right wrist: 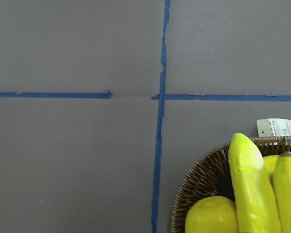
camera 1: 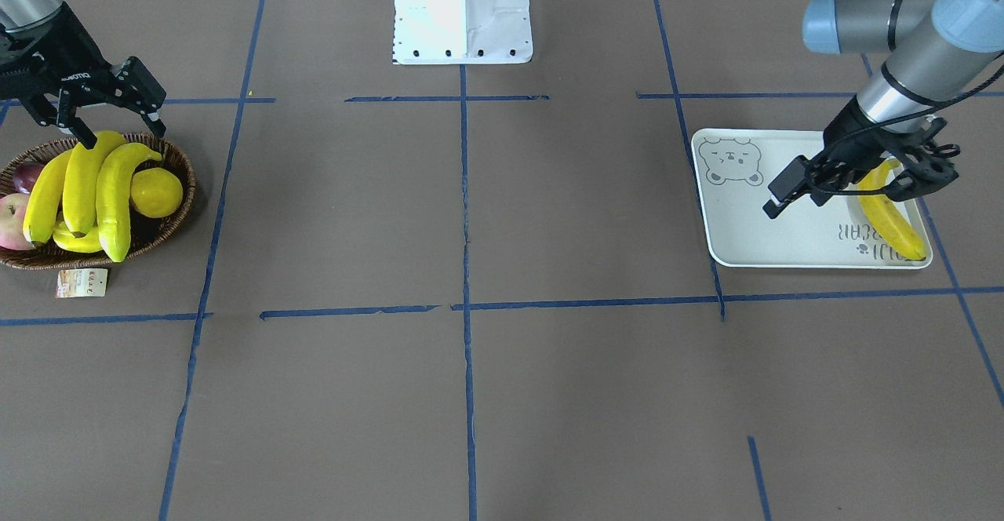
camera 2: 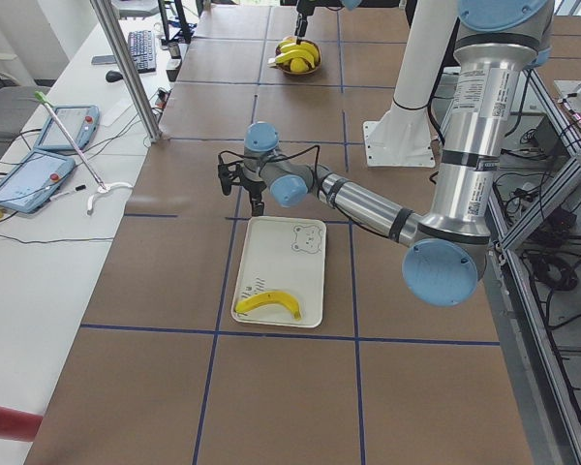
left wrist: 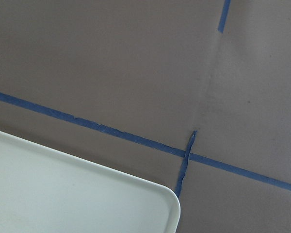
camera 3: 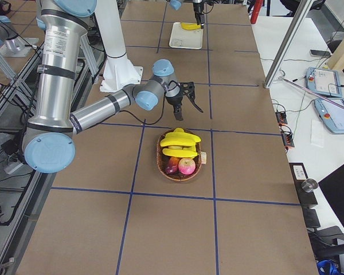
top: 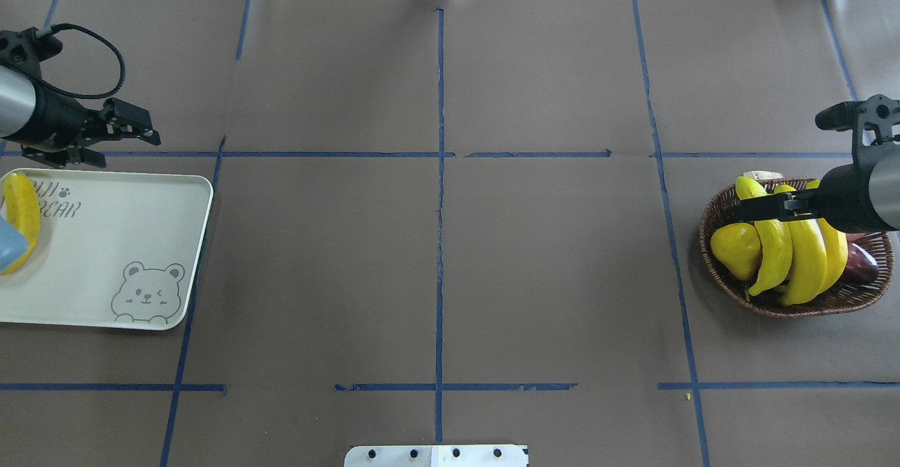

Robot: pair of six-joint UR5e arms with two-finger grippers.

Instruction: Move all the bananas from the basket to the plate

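Observation:
Three yellow bananas (camera 1: 82, 183) lie side by side on top of the fruit in the brown wicker basket (camera 1: 182, 166); more yellow shows beneath them, half hidden. My right gripper (camera 1: 119, 132) hangs open and empty just above the bananas' far ends. The bananas (right wrist: 250, 184) and the basket rim (right wrist: 194, 191) also show in the right wrist view. One banana (top: 21, 215) lies on the white bear plate (top: 105, 242) near its lettered end. My left gripper (top: 123, 145) is open and empty, above the plate's edge at the end away from that banana.
The basket also holds a round yellow pear (camera 1: 157, 191), an apple (camera 1: 11, 219) and a dark purple fruit (camera 1: 28, 176). Its paper tag (camera 1: 81, 282) lies on the table. The robot base (camera 1: 463, 11) stands mid-table. Blue tape lines cross the brown tabletop.

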